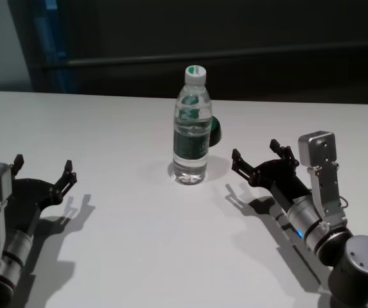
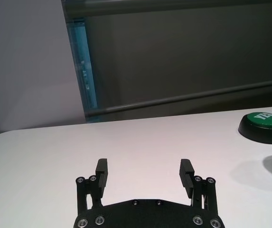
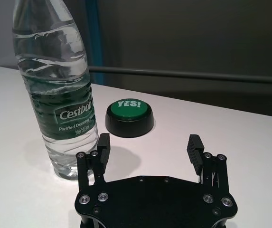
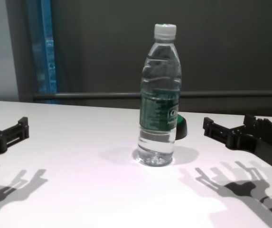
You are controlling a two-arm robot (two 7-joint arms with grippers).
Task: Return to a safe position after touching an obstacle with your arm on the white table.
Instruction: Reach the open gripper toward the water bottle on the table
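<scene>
The white table (image 1: pixel 119 244) is brightly lit from above and behind, while the wall beyond it stays dark. Each gripper throws a sharp double shadow on the table toward the robot, and the bottle (image 4: pixel 159 95) has a soft pale shadow around its base. The near table surface in the chest view looks slightly washed out by glare.

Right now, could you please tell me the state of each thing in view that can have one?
Water bottle: upright, capped, untouched.
Green button: behind the bottle, untouched.
Left gripper: open, empty, left of bottle.
Right gripper: open, empty, right of bottle.
</scene>
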